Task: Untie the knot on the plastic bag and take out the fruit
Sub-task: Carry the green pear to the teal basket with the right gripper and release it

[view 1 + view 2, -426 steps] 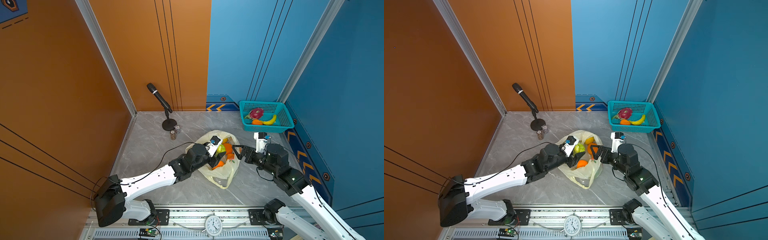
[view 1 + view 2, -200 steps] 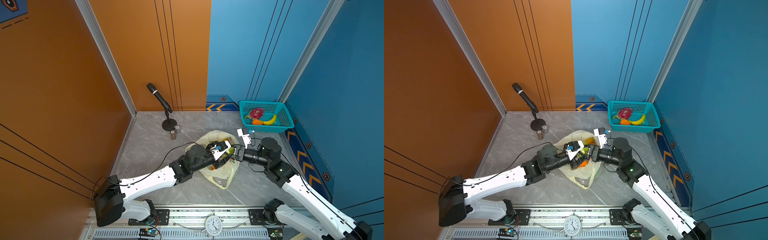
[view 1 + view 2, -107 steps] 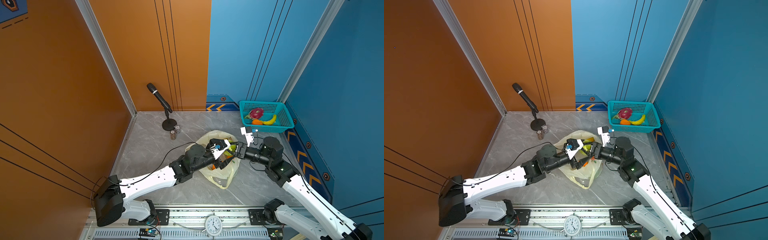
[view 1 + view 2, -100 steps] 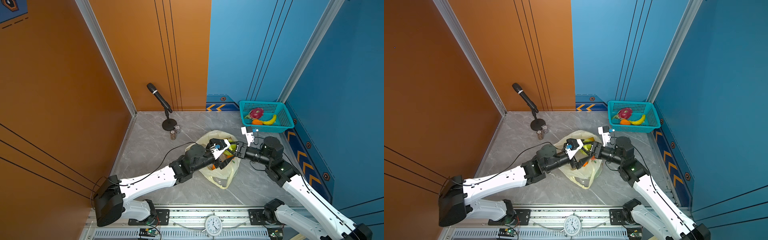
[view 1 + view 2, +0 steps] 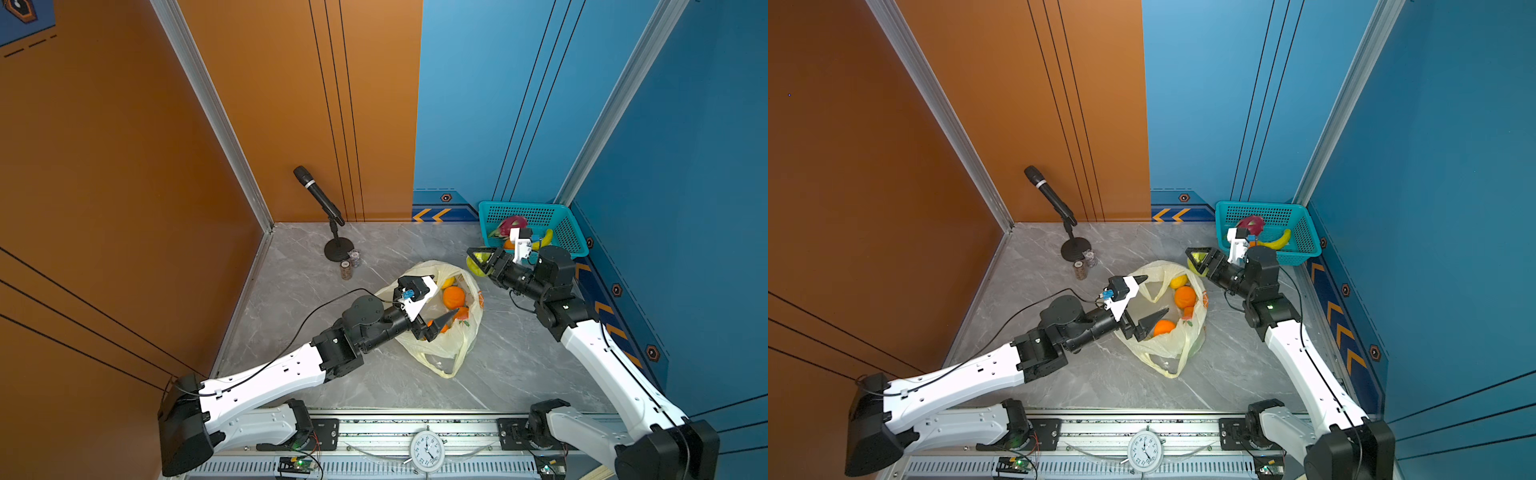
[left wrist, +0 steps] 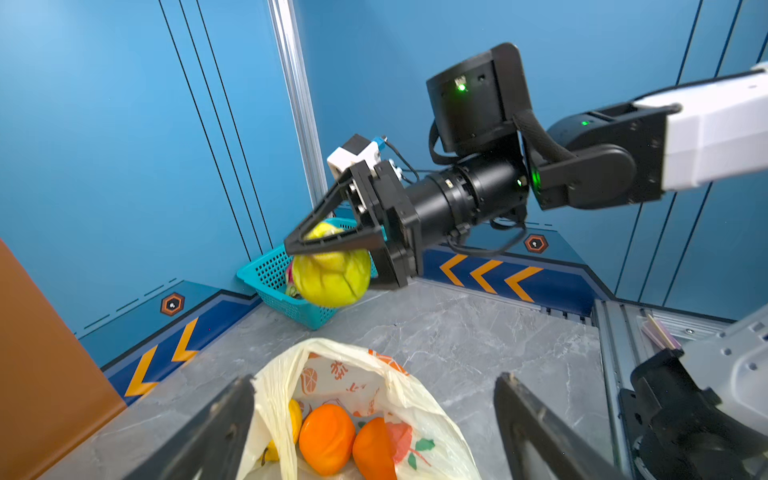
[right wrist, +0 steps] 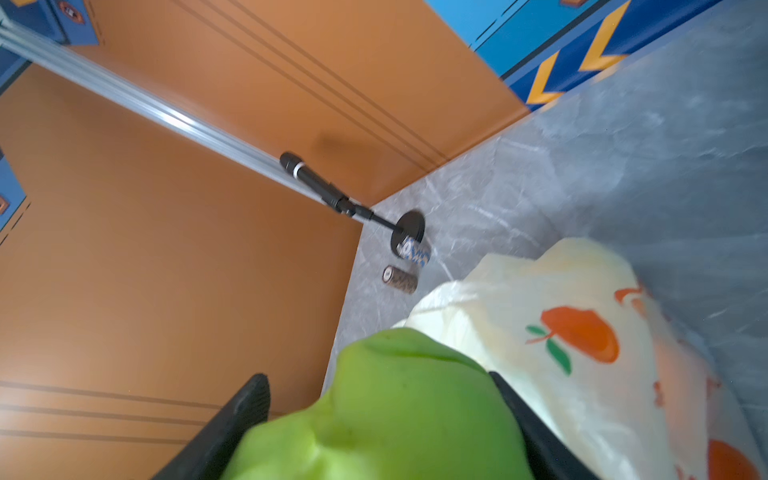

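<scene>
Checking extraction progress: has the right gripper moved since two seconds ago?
Yes. The right gripper, holding a green-yellow fruit, has pulled back from over the plastic bag toward the teal basket in the far corner.

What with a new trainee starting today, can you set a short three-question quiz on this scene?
1. True or false: the right pincer grips a green-yellow fruit.
2. Fill in: the left pincer, above the plastic bag, is ____.
3. Where is the banana? A) in the bag B) in the teal basket C) in the left pincer
Key: 1 true; 2 open; 3 B.
</scene>
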Controlling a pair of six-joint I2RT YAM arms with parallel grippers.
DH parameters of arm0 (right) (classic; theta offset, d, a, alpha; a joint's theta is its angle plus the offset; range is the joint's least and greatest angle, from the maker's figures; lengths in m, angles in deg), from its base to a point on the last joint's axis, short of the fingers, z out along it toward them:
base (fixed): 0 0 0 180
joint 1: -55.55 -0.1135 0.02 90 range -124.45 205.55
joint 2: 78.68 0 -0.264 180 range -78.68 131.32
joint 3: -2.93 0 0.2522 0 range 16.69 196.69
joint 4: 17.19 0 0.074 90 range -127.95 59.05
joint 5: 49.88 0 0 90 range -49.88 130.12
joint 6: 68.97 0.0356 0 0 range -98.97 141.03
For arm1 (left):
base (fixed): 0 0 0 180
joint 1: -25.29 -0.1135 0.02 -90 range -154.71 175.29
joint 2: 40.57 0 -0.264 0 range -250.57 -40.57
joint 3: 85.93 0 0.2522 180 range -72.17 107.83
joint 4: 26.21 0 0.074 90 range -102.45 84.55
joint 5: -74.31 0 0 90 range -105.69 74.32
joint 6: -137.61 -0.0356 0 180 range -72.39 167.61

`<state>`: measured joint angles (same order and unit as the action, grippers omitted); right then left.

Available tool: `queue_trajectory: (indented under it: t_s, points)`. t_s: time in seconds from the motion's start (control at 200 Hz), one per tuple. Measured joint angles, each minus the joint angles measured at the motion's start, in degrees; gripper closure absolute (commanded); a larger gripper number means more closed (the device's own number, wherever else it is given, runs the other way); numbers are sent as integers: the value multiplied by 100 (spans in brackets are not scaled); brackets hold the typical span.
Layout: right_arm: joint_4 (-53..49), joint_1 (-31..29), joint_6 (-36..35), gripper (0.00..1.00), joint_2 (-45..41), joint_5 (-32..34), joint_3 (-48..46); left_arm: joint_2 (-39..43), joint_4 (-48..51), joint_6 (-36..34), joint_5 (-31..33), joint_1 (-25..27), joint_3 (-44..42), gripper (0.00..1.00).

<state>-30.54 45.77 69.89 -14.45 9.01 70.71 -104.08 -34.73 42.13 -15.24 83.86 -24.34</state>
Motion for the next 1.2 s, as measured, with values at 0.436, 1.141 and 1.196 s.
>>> queue_trajectory:
  t_s: [0.436, 1.141, 1.196]
  points:
    - [-870, 1047, -1064, 30, 2354, 1416, 2404, 358, 741, 39, 278, 0, -188, 8]
    - [-2288, 1853, -2404, 32, 6714, 3123, 6251, -247, 769, -72, 85, -111, -188, 8]
    - [-2415, 1904, -2459, 31, 7042, 3154, 6575, -317, 706, -68, 31, -164, -188, 8]
